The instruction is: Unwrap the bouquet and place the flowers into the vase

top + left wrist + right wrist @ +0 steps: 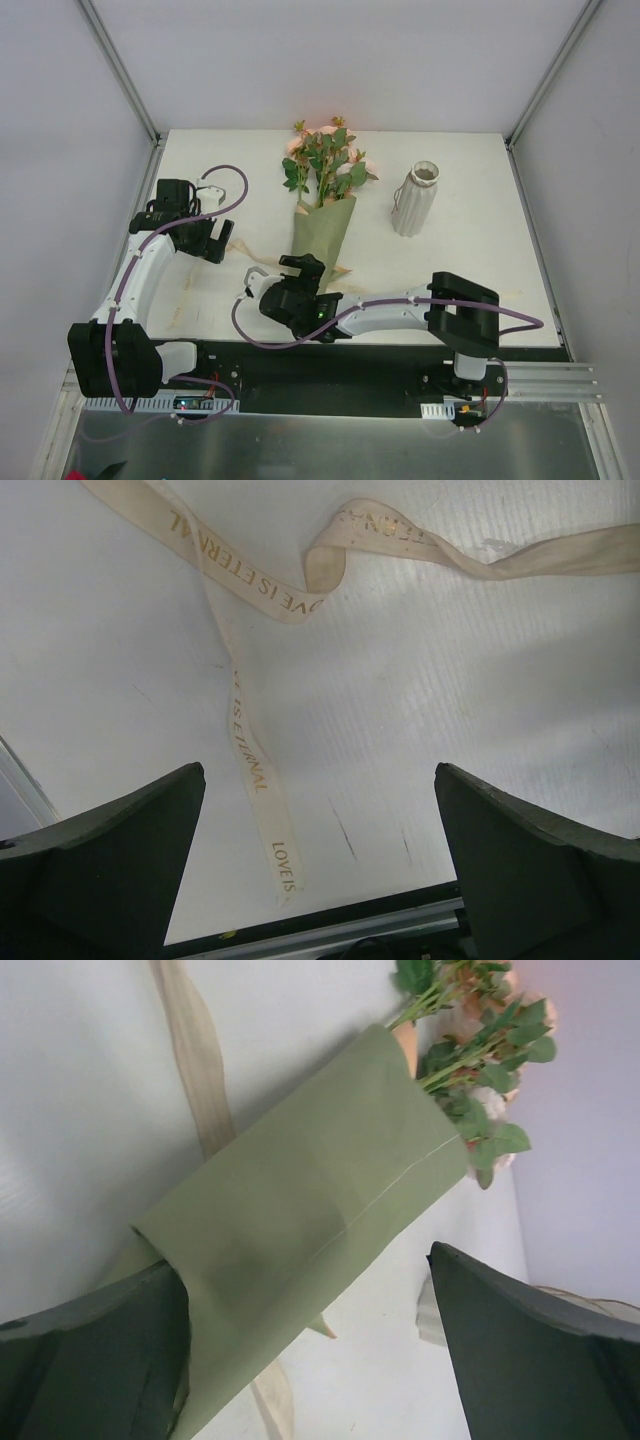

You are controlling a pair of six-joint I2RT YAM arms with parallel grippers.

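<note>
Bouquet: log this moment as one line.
bouquet lying flat, flowers still in paper | ribbon loose on table | vase upright, apart | left gripper open over ribbon | right gripper open at paper's base

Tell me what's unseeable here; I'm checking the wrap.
Flowers: lower stems inside the paper cone, top and right wrist views.
Cone's tip: under the right gripper, top view.
Ribbon: runs off the left wrist view's top and right edges.
Vase interior: too small, top view.

I see matt olive paper on the bouquet [300, 1220], soft cream cloth for the ribbon [253, 770], and a matt ribbed vase [413, 205].
</note>
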